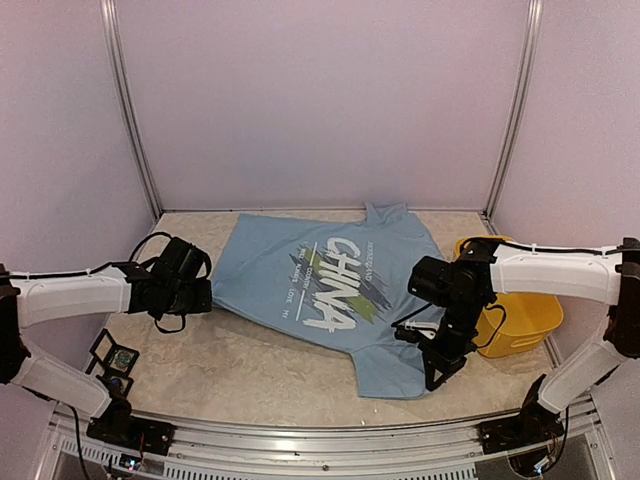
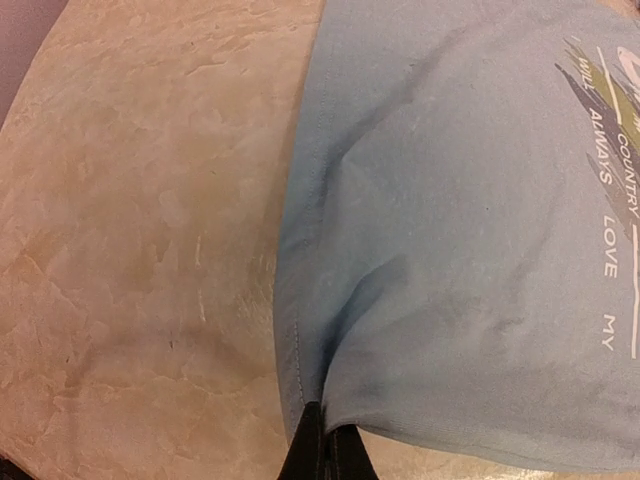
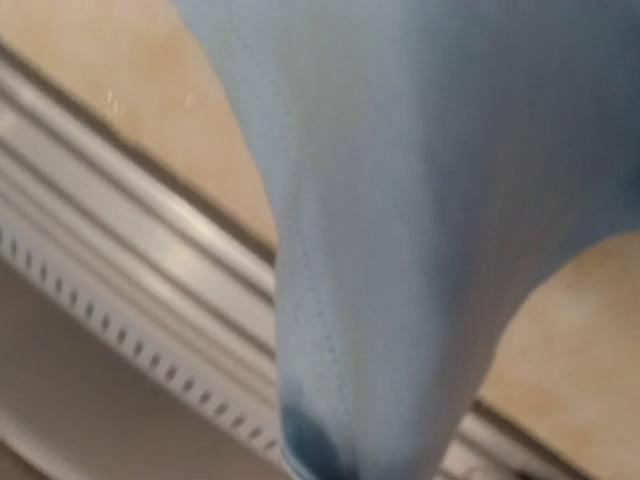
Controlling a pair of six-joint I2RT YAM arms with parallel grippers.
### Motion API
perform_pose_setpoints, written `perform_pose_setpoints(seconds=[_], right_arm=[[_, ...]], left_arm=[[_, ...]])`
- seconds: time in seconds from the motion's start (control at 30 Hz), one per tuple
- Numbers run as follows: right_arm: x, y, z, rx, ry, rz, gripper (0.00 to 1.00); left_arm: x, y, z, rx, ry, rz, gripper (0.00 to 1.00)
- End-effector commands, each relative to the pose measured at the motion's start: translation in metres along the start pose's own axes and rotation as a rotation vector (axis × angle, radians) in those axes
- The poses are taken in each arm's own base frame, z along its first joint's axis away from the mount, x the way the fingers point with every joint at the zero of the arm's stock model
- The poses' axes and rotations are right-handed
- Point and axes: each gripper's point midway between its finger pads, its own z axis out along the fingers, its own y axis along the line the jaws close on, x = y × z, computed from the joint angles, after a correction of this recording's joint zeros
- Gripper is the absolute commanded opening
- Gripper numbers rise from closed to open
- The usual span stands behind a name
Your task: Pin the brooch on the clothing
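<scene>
Now my left gripper (image 2: 325, 438) is closed on the hem of the soft light blue T-shirt (image 1: 275, 270), spread on the beige table (image 1: 250, 370). My right gripper (image 1: 438, 368) pinches its near edge. Limp, light cloth: hems hold best. The small round brooch is inside the black frames.

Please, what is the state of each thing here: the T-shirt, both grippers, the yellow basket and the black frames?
T-shirt: spread print side up, pinched at two edges.
left gripper: shut on the T-shirt hem.
right gripper: shut on the T-shirt, its fabric lifted.
yellow basket: upright, partly hidden by the right arm.
black frames: untouched, by the left arm's base.
brooch: inside the black frames.
</scene>
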Motion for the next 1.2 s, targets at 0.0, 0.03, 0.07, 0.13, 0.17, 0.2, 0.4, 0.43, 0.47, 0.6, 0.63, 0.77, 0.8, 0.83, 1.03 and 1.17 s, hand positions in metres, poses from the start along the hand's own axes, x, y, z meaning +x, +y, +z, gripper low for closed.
perform_pose_setpoints(seconds=[0.0, 0.03, 0.07, 0.13, 0.17, 0.2, 0.4, 0.43, 0.47, 0.6, 0.63, 0.77, 0.8, 0.83, 1.03, 1.17], right_arm=[[0.035, 0.004, 0.009, -0.083, 0.115, 0.04, 0.0], [0.04, 0.004, 0.014, -0.097, 0.134, 0.042, 0.0], [0.045, 0.003, 0.018, -0.104, 0.152, 0.044, 0.0], [0.053, 0.0, 0.026, -0.107, 0.177, 0.05, 0.0], [0.054, -0.001, 0.027, -0.105, 0.178, 0.05, 0.09], [0.051, 0.0, 0.025, -0.102, 0.166, 0.043, 0.21], [-0.016, 0.001, -0.037, 0.053, -0.125, -0.001, 0.55], [-0.028, -0.004, -0.043, 0.085, -0.168, 0.006, 0.55], [-0.041, -0.009, -0.048, 0.118, -0.211, 0.011, 0.54], [-0.089, -0.034, -0.042, 0.197, -0.349, 0.025, 0.39], [-0.101, -0.049, -0.04, 0.251, -0.376, 0.047, 0.33], [-0.152, -0.092, -0.046, 0.368, -0.529, 0.099, 0.12], [-0.162, -0.101, -0.044, 0.372, -0.552, 0.108, 0.1], [-0.171, -0.11, -0.042, 0.372, -0.57, 0.121, 0.08], [-0.203, -0.143, -0.013, 0.433, -0.545, 0.121, 0.0], [-0.215, -0.153, -0.007, 0.479, -0.531, 0.111, 0.0]], left_arm=[[0.019, 0.005, -0.018, -0.02, 0.018, -0.064, 0.0], [0.022, 0.005, -0.021, -0.028, 0.022, -0.066, 0.0], [0.026, 0.004, -0.026, -0.039, 0.019, -0.058, 0.0], [0.032, 0.007, -0.031, -0.072, 0.016, -0.054, 0.0], [0.036, 0.007, -0.034, -0.074, 0.02, -0.054, 0.06], [0.04, 0.006, -0.036, -0.077, 0.022, -0.058, 0.16], [0.0, -0.006, -0.082, -0.091, -0.174, -0.061, 0.59], [-0.013, -0.009, -0.092, -0.095, -0.22, -0.051, 0.59], [-0.025, -0.011, -0.099, -0.101, -0.256, -0.035, 0.59], [-0.055, -0.023, -0.1, -0.11, -0.328, 0.033, 0.55], [-0.055, -0.032, -0.09, -0.078, -0.315, 0.068, 0.53], [-0.048, -0.043, -0.034, 0.029, -0.211, 0.043, 0.35], [-0.043, -0.045, -0.021, 0.048, -0.183, 0.035, 0.33], [-0.043, -0.045, -0.012, 0.053, -0.178, 0.025, 0.32], [0.002, -0.048, 0.047, 0.019, -0.033, 0.077, 0.28], [0.049, -0.033, 0.063, -0.018, 0.086, 0.072, 0.27]])
